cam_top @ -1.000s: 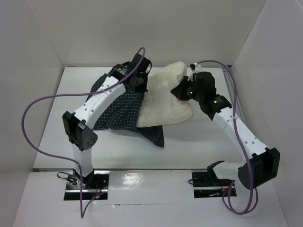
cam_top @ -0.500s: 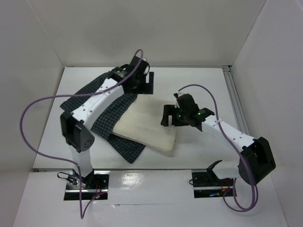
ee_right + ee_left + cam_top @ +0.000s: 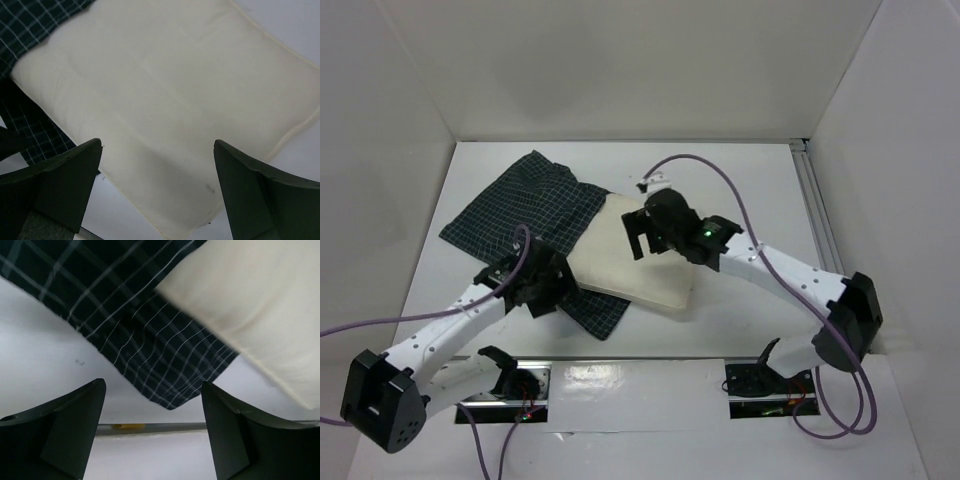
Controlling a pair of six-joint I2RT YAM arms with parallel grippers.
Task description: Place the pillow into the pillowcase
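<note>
Fabric covers much of the left half of the white counter (image 3: 750, 180): the pillowcase (image 3: 520, 205), dark with a fine white check, lies spread flat, running from the far left towards the near middle. The pillow (image 3: 630, 278) rests on top of its right part, cream face up and fully exposed, not inside the sleeve; a strip and one corner of the checked cloth stick out from under the pillow's near edge. The right tool (image 3: 648, 242) hangs above the far part of the pillow. In the right wrist view its two fingers (image 3: 60, 185) stand wide apart with nothing between them, and the pillow fills most of the space below, with checked cloth showing at the left. The left tool (image 3: 548, 282) sits low at the near left edge of the pillowcase, just beside the pillow's near left corner. In the left wrist view its fingers (image 3: 75, 425) are likewise spread wide and hold nothing; between them lie the protruding corner of the pillowcase and bare counter, with the pillow's edge overlapping the cloth at the upper right. Neither tool touches the fabric.
</note>
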